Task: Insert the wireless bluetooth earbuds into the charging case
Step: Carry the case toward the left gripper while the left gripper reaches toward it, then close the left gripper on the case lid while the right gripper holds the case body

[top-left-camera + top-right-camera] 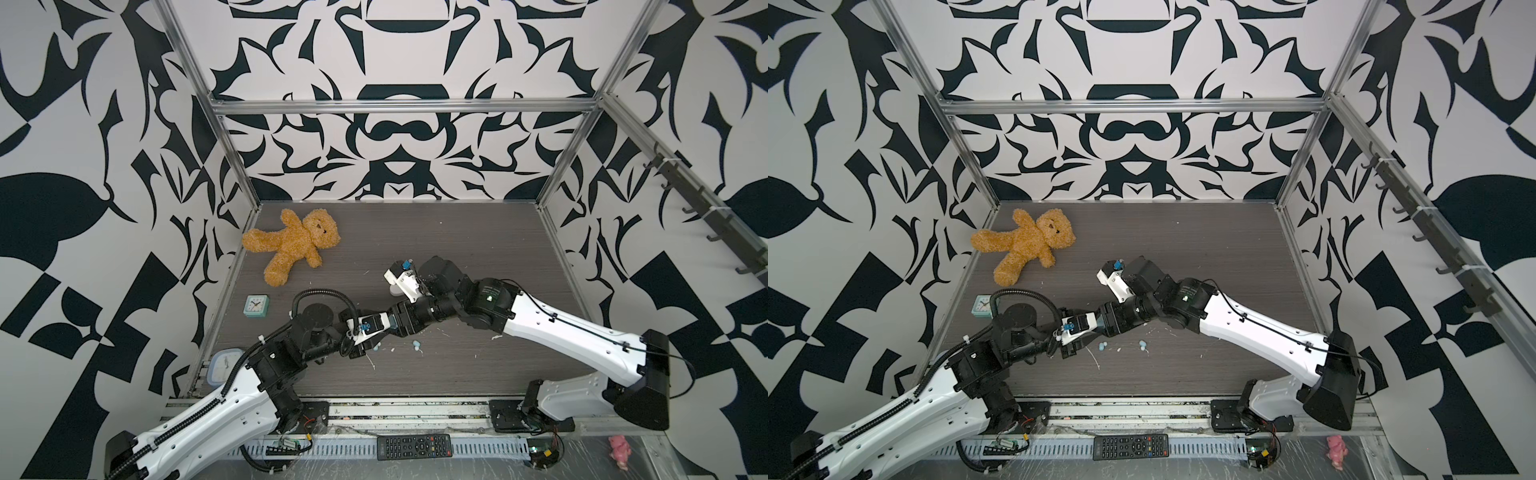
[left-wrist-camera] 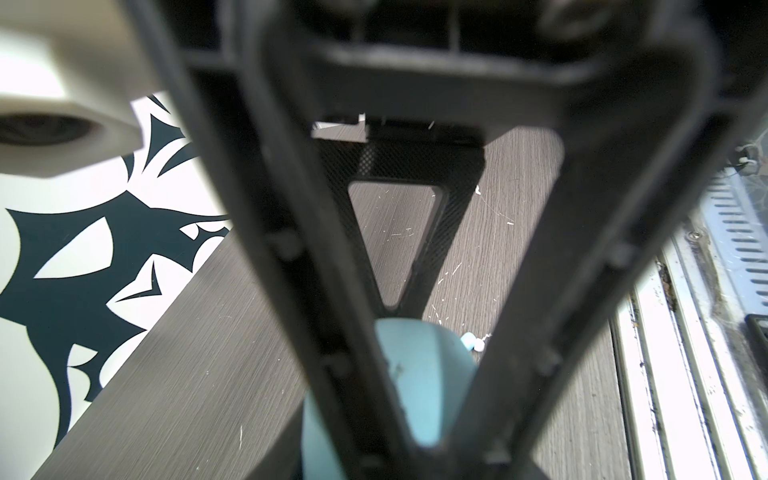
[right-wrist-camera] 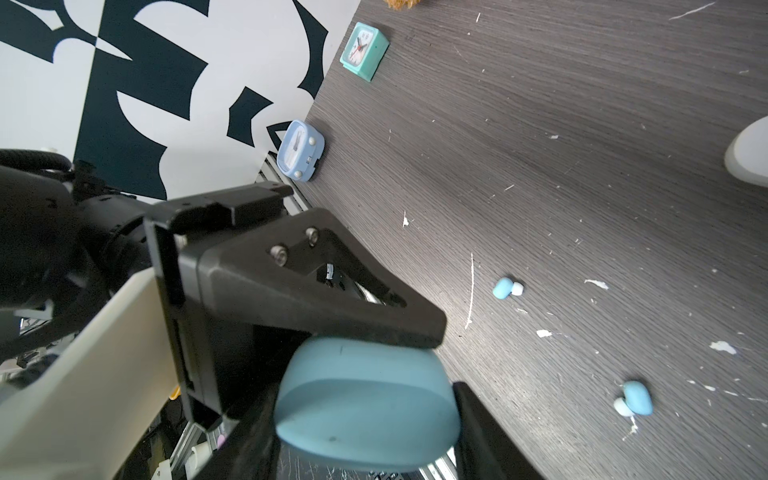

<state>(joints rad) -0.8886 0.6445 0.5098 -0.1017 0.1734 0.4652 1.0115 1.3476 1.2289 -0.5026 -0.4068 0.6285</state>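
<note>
Evidently the charging case point(image 3: 365, 399) sits pinched in the left gripper point(image 2: 424, 432), earbuds point(image 3: 503, 287) apart.

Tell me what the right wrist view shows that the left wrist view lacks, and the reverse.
Right wrist only: a teal square alarm clock, a light blue rounded alarm clock, and light blue and white earbuds at two spots, the second here; the left wrist view catches just one. Left wrist only: a blurred white housing with a dark round opening. Both: the light blue oval charging case, the dark wood-grain table and the black-and-white patterned wall.
</note>
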